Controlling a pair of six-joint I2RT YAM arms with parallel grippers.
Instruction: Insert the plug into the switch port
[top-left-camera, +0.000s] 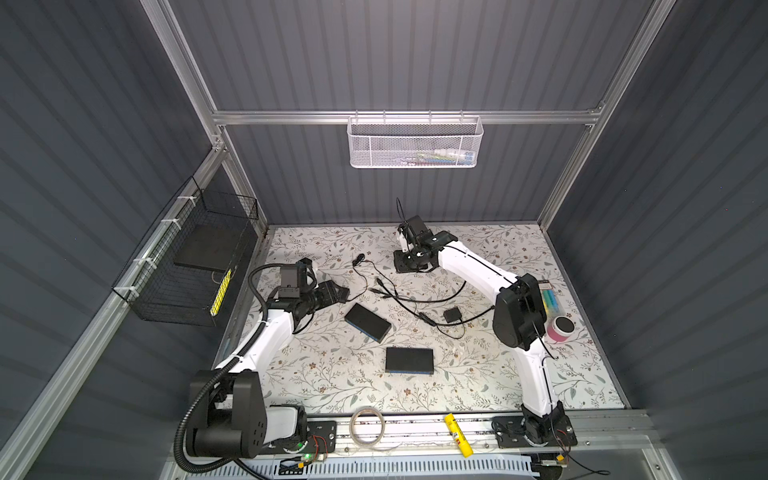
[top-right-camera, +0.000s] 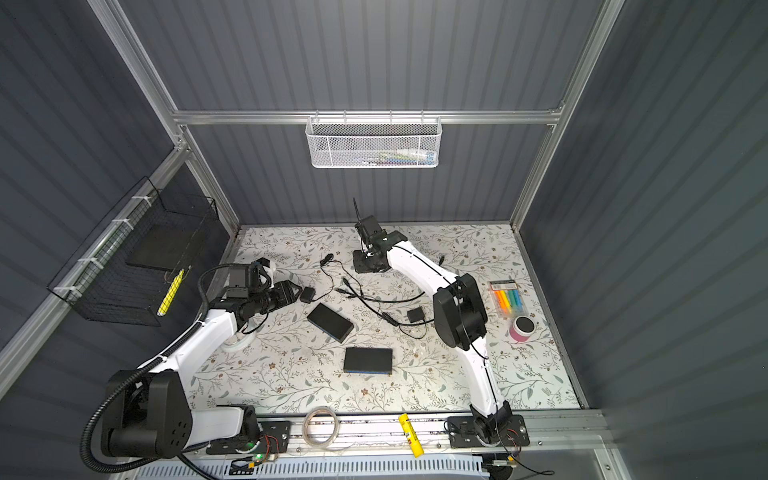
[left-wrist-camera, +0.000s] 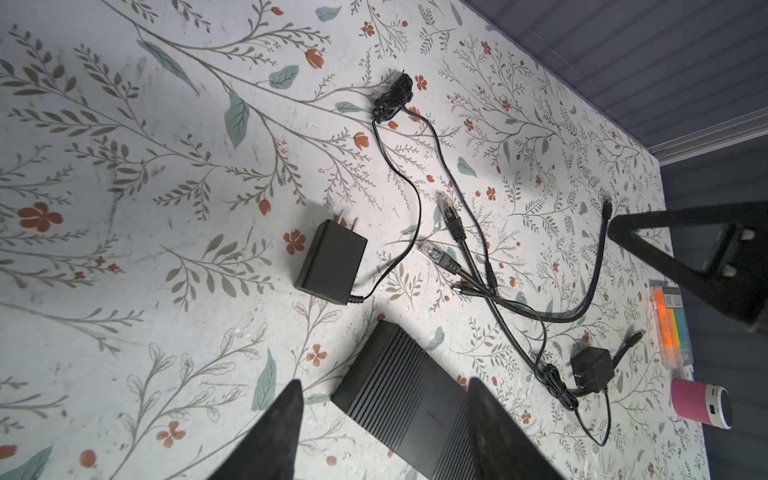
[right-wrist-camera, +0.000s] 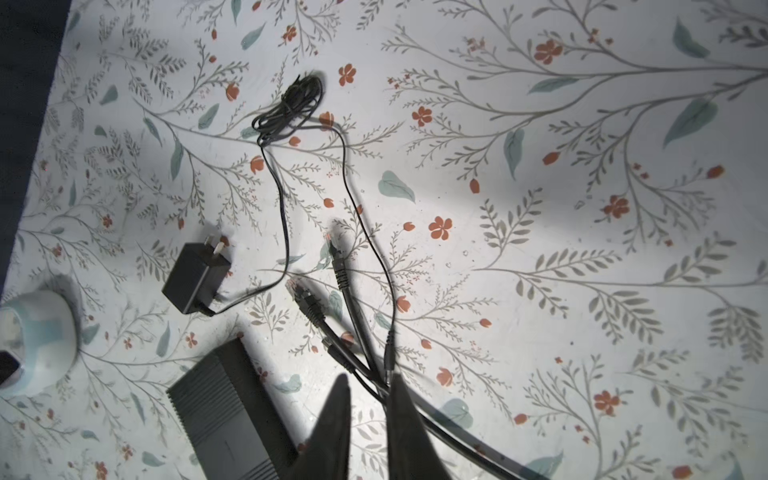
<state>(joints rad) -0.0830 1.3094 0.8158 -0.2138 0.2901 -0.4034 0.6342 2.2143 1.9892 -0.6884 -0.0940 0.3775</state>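
The left gripper (left-wrist-camera: 384, 381) stands wide open and holds nothing. In the left wrist view its fingers (left-wrist-camera: 278, 428) frame the ribbed black switch (left-wrist-camera: 415, 399), which lies flat on the floral table (left-wrist-camera: 124, 208). The right gripper (right-wrist-camera: 369, 376) shows only a narrow gap between its tips and grips nothing. In both top views it hangs toward the back of the table, apart from the cables.

Ahead of it a clear-tipped plug (right-wrist-camera: 332, 247) and a second plug (right-wrist-camera: 297, 289) lie loose side by side, near the switch's corner but not touching it. A power adapter (left-wrist-camera: 332, 266) rests just beside them.

Only the top views show another switch (top-left-camera: 409, 359) nearer the front. Of the wrist views, the left alone shows the pink speaker (left-wrist-camera: 702, 401) and the right alone a pale cup (right-wrist-camera: 37, 340).
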